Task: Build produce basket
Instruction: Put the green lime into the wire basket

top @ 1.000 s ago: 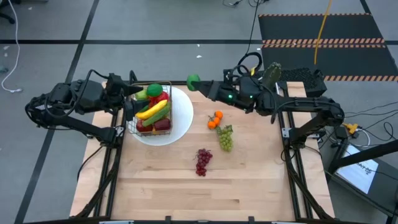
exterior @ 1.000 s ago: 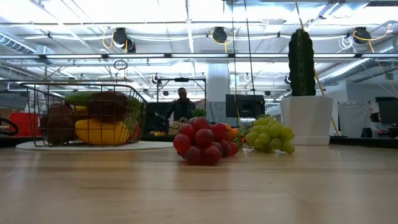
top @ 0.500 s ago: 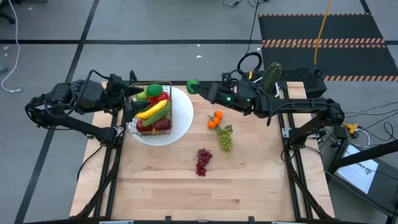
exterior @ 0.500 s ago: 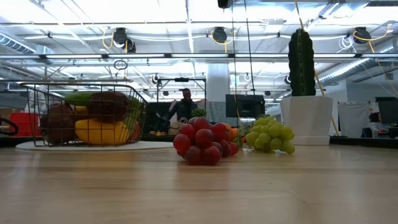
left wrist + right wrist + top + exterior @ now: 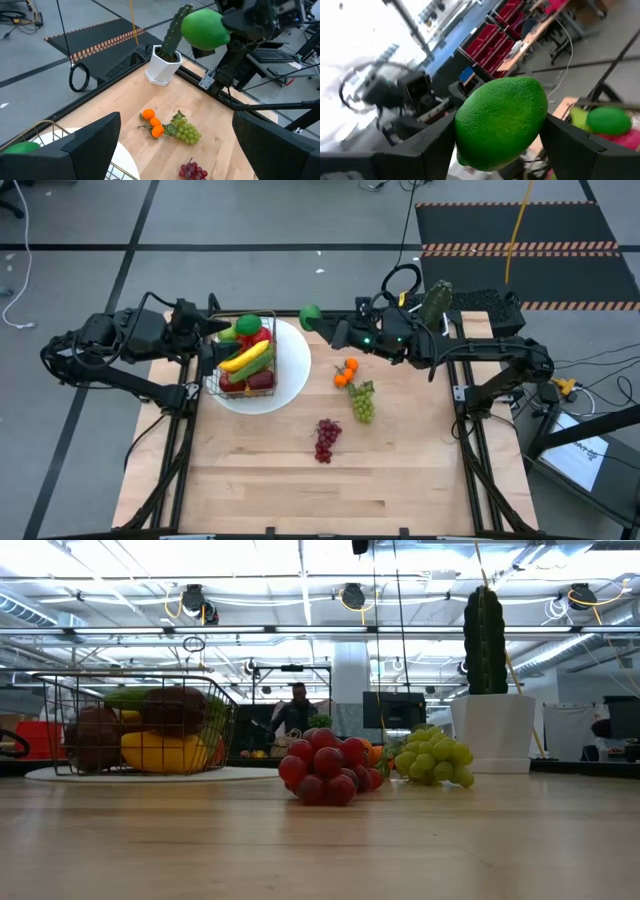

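The basket (image 5: 243, 358) is seen on a white plate (image 5: 290, 385) at the table's left-rear, already approx. full: a banana (image 5: 246, 358), red apples (image 5: 258, 379) and green pieces are packed inside. A lime (image 5: 310, 313) is held pinched in the right gripper (image 5: 322, 321), above the rear edge betw. plate and cactus pot (image 5: 162, 66), not yet over the basket; in the right wrist view it is seen clamped from both sides. The left gripper (image 5: 203, 332) is parked just beside the basket's far-left corner, fingers spread wide, nothing held. Left to be loaded, judged from the layout: the lime, small oranges (image 5: 345, 373), green grapes (image 5: 362, 402) and red grapes (image 5: 326, 439), all but the lime lying loose on the table (image 5: 400, 470) to the plate's right. Task est. past halfway. The surface is a pale wood butcher-block top w/ a dark frame. Beyond it, a workshop is seen: ceiling lights, shelving, red bins, a person (image 5: 296, 710) standing far off, and hazard-striped floor matting (image 5: 520, 225).
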Robot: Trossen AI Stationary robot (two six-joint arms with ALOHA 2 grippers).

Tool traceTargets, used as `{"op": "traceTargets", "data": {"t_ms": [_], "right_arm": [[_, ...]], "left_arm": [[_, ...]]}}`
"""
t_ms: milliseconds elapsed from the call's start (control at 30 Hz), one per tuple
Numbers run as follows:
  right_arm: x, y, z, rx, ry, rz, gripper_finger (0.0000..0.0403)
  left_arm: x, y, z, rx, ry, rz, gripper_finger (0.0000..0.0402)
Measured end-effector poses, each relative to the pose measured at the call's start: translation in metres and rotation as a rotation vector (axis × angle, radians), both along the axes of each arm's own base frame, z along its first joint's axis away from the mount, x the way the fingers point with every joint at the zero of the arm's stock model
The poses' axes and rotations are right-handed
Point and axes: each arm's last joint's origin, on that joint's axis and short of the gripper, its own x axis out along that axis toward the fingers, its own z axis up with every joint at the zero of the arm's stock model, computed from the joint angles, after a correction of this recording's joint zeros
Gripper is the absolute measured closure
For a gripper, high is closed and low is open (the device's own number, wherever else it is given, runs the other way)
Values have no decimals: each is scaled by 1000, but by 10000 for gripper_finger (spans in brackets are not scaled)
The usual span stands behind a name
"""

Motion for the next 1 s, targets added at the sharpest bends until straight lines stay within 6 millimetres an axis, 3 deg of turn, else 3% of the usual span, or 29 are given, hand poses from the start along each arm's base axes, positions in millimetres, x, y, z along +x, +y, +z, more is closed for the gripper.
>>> {"op": "traceTargets", "data": {"t_ms": [633, 833, 1000], "right_arm": [[1, 4, 0, -764, 248, 10, 142], [1, 4, 0, -774, 251, 9, 142], [0, 0, 0, -593, 196, 14, 142]], "left_arm": [[5, 0, -2, -38, -2, 19, 21], [7, -1, -2, -54, -4, 27, 21], [7, -1, -2, -96, -23, 45, 21]]}}
